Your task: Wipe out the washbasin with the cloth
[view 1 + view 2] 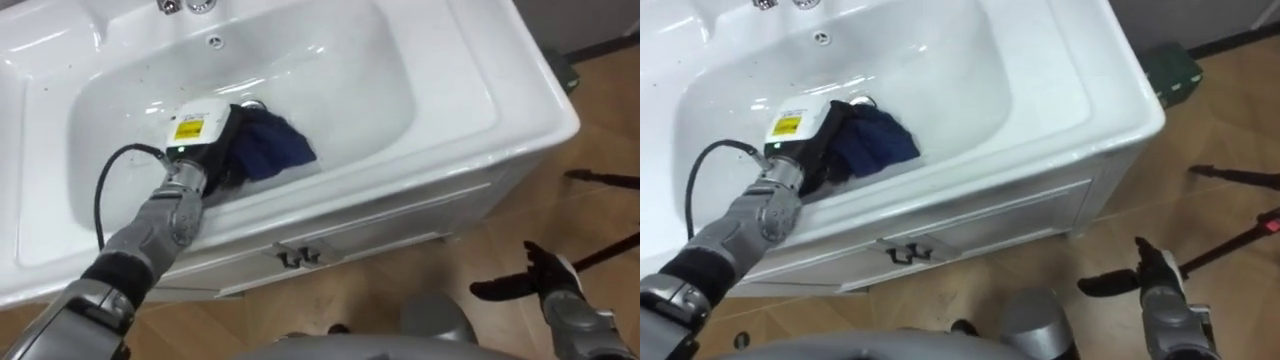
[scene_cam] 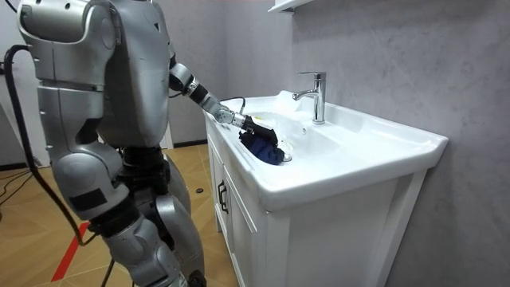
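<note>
**Robot's left hand rests on a blue cloth in a white basin**

A white basin (image 1: 400, 90) sits in a white worktop (image 1: 520, 95) over a cabinet (image 1: 400, 222) with small dark door handles (image 1: 295, 257). Seen from the robot's head, a chrome tap (image 2: 316, 94) stands at the basin's 12 o'clock edge, and the drain (image 1: 253, 103) lies near the middle of the bowl.

A crumpled dark blue cloth (image 1: 272, 148) lies on the bottom of the bowl, touching the drain at its 5 o'clock side.

The left hand (image 1: 200, 128) comes in from 7 o'clock, over the basin's front rim, and lies on the cloth's 9 o'clock end. Whether it grips the cloth or only presses on it cannot be told.

The right hand (image 1: 535, 283) hangs at 4 o'clock, well apart from the basin and low over the wooden floor (image 1: 420, 290). It is empty, with its fingers stretched out straight.

In the room view the robot stands upright at the front of the cabinet, with its left arm reaching into the bowl.
</note>
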